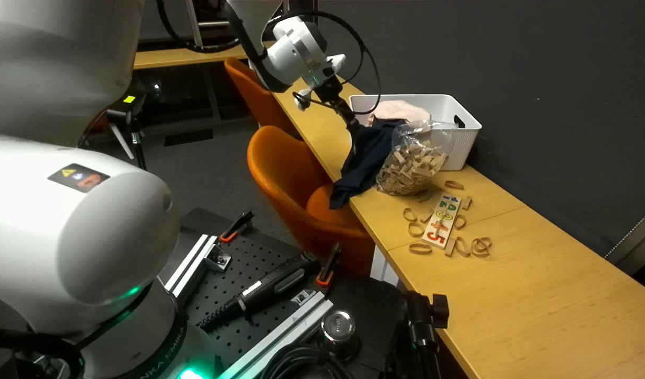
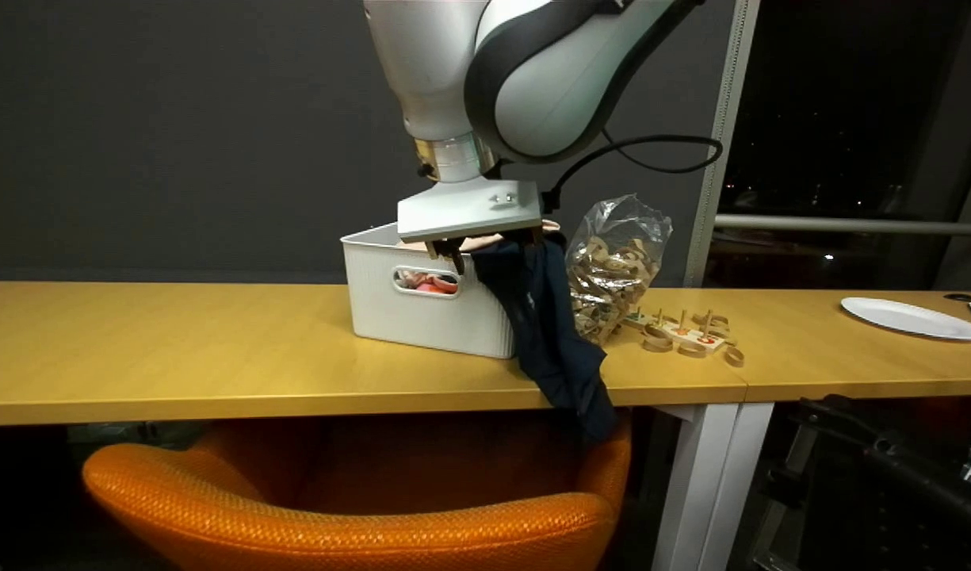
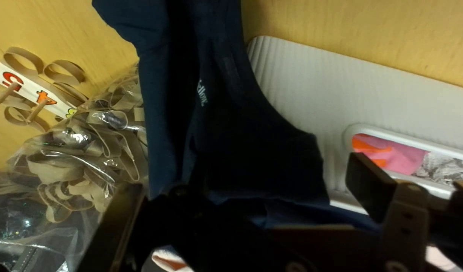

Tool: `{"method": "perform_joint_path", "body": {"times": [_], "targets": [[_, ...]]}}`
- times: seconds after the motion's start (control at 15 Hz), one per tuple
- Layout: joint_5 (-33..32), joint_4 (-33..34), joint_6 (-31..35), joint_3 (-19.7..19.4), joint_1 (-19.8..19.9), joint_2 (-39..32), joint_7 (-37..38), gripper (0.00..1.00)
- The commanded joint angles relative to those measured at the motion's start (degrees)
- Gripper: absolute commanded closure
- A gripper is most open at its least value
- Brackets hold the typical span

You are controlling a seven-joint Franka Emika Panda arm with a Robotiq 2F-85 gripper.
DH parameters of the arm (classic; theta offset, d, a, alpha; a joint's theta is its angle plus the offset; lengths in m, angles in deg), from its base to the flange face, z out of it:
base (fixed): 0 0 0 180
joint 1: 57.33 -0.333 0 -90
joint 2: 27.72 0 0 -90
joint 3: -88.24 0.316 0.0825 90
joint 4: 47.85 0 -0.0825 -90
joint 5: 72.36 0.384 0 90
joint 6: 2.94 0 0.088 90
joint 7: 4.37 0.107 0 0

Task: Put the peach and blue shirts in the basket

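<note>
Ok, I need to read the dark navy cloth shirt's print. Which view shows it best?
The wrist view: up close, the pale lettering on the dark navy cloth shirt seems to read "...ellow". Both exterior views show the shirt hanging past the yellow wooden tabletop edge, without legible print.

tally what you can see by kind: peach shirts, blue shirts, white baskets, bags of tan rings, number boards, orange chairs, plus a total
Peach shirt: 1
Blue shirt: 1
White basket: 1
Bag of tan rings: 1
Number board: 1
Orange chairs: 2
Total: 7
</note>
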Motion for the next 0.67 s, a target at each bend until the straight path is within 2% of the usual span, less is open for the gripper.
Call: {"method": "perform_joint_path", "body": {"times": [0.0,0.27,0.47,0.6], "targets": [[0.3,1.9,1.1,-0.2,-0.1,-1.0,-1.3,0.41],[0.3,2.1,1.3,-0.1,-0.3,-1.1,-1.0,0.69],[0.2,1.3,1.4,0.1,-0.9,-0.6,-0.6,0.95],[-0.1,-0.8,0.5,0.1,-2.1,1.0,0.5,1.0]]}}
